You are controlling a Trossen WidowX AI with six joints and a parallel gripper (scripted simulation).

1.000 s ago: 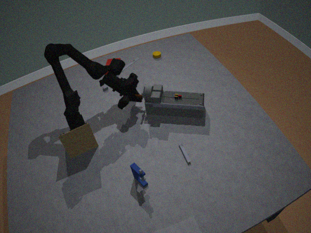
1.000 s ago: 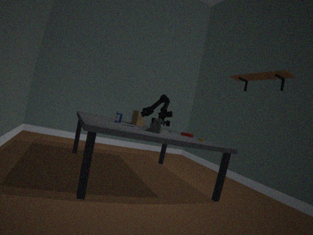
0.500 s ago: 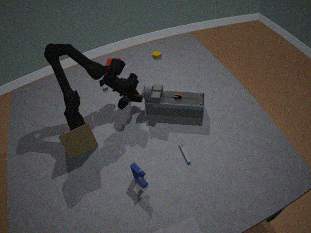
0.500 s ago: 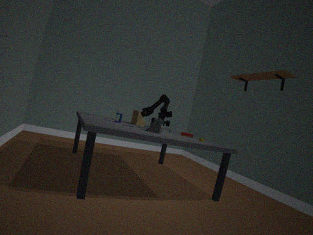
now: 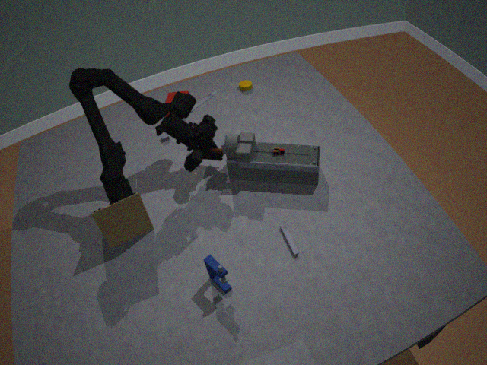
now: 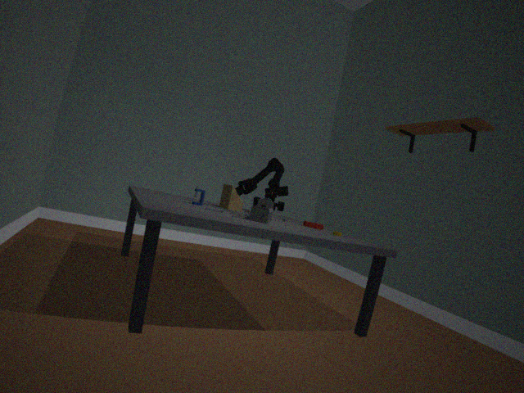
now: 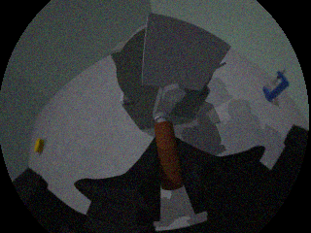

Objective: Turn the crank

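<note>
The grey machine (image 5: 275, 172) (image 6: 259, 212) stands on the table, with a slot along its top. The small red pointer (image 5: 281, 150) sits in the slot beside two tiny brass marks (image 5: 276, 148). In the top view it looks slightly right of them; the exact offset is too small to tell. The crank's orange-brown handle (image 5: 216, 150) (image 7: 167, 150) sticks out at the machine's left end. My gripper (image 5: 219, 153) (image 7: 163, 139) is shut on that handle; the black fingers lie on both sides of it in the wrist view and partly hide it in the top view.
A tan block (image 5: 123, 220) (image 6: 226, 196) stands by the arm's base. A blue clamp (image 5: 211, 262) (image 6: 202, 196) (image 7: 278, 92) and a pale bar (image 5: 288, 240) are nearer the top camera. A yellow disc (image 5: 245, 85) (image 6: 336, 233) (image 7: 39, 145) and a red block (image 5: 170, 96) (image 6: 313, 224) lie beyond the arm.
</note>
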